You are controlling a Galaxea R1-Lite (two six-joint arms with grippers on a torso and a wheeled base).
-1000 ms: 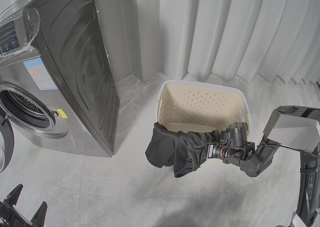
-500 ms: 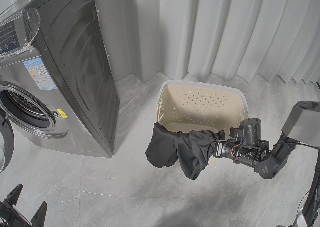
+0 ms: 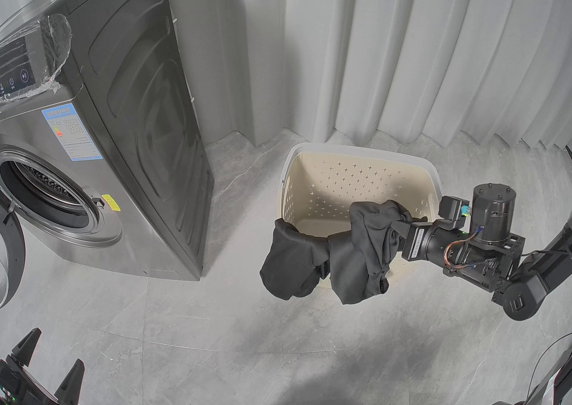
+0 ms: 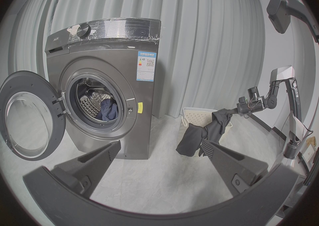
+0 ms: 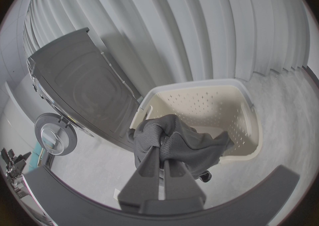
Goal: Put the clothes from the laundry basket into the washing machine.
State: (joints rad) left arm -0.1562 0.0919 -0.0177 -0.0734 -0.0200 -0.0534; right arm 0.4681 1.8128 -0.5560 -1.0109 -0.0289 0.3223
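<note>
The right gripper point(image 3: 400, 232) is clamped on a black garment point(image 3: 357, 251), with its two fingers point(image 5: 151, 167) pressed close together and a bunched fold of cloth pinched between them. It is held above the near side of the laundry basket point(image 3: 357, 149), with the arm coming in from the right. From the grip the garment hangs down in a thick fold over the basket's near rim. Its other end is draped over the near-left corner and hangs down the outside of the basket (whether it touches the floor point(image 3: 208, 329) cannot be told). The basket is cream-coloured inside with a pale rim and small star-shaped holes in its walls. It stands on the grey floor in front of a white curtain point(image 3: 387, 37).

The washing machine point(image 3: 137, 108) stands to the left of the basket, apart from it, with a strip of floor between them. Its round door point(image 4: 28, 113) is swung wide open to the left of the opening, and a blue piece of clothing point(image 4: 108, 110) lies inside the drum.

The left gripper point(image 3: 53, 349) is at the near left, low over the floor in front of the machine. Its fingers point(image 4: 99, 157) are spread wide apart and hold nothing.
</note>
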